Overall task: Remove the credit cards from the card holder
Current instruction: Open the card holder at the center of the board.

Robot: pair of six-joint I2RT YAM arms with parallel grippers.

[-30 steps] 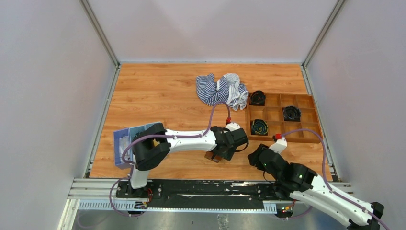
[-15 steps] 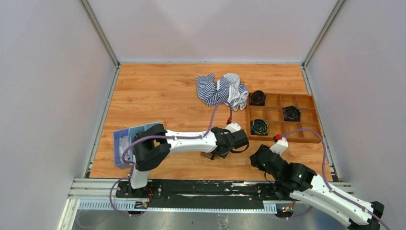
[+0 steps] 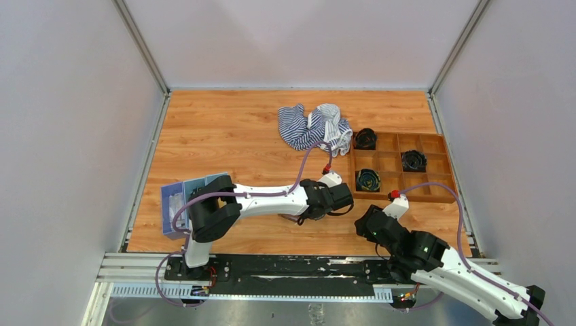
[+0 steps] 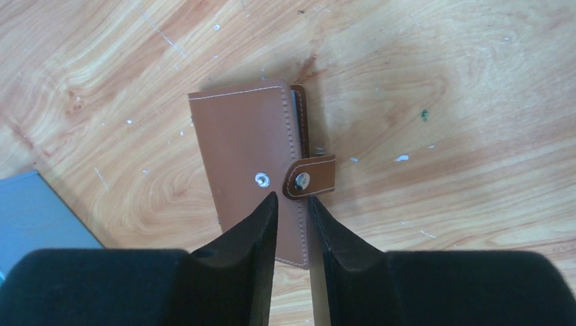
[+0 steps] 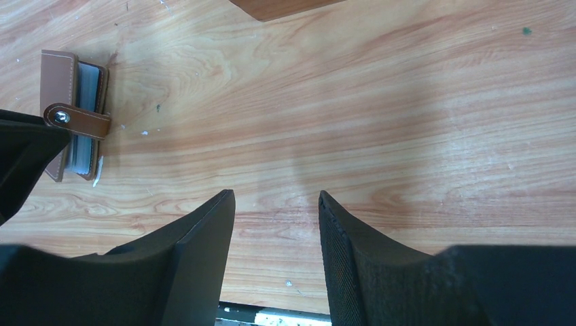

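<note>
The left gripper (image 4: 292, 198), narrowed to a slit, hangs over the holder's (image 4: 246, 153) unsnapped strap (image 4: 310, 182), probably to pinch it open, with the right gripper (image 5: 275, 198) wide and empty nearby.

My arms (image 3: 268, 199): white shells, black joints.
Purple cables (image 3: 301, 165), red connectors (image 3: 392, 194); matte black wedge fingers (image 4: 258, 244).

The left gripper (image 4: 292, 200) is covering the near end of the card holder (image 4: 248, 156). From above, its wrist is hiding nearly all of the holder by the front edge of the worktop (image 3: 224, 129). Whether credit cards are sitting inside cannot be told. The compartment box (image 5: 278, 7) is running off the right wrist view's top.
</note>
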